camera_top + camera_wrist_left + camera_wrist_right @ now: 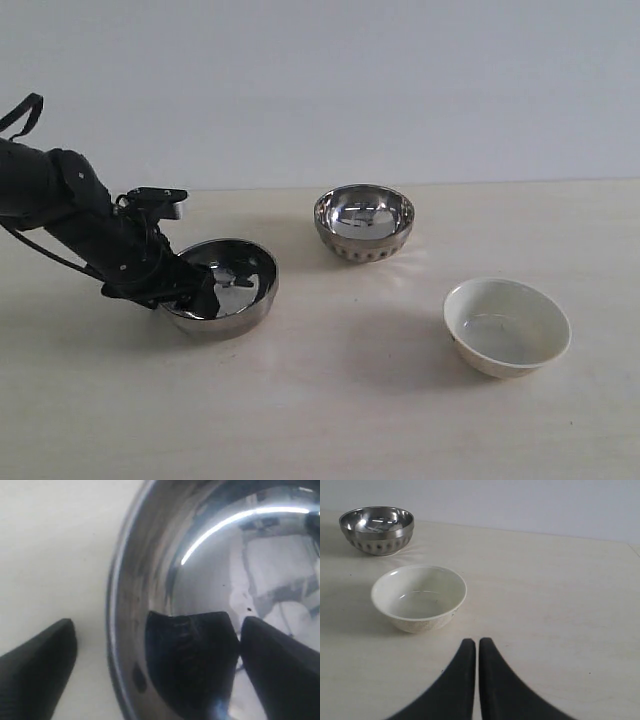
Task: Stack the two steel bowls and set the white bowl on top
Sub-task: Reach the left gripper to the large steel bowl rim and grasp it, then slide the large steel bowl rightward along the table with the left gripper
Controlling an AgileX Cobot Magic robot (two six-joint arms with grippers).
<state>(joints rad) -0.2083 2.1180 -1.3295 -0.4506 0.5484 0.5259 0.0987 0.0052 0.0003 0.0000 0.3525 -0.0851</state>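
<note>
Left wrist view: the left gripper (157, 630) stands wide astride the rim of the smooth steel bowl (145, 570), one finger inside. The dotted steel bowl (364, 222) sits well apart; the right gripper (478, 645), fingers pressed together, faces the white bowl (419, 598).

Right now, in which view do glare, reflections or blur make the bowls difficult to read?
Exterior view: soft even light, faint shadows by the white bowl and dotted steel bowl; the smooth steel bowl shows dark reflections. Left wrist view: too close, a bright glare streak and room reflections in that bowl, pincer fingers blurred. Right wrist view: clear, only slight sheen.
</note>
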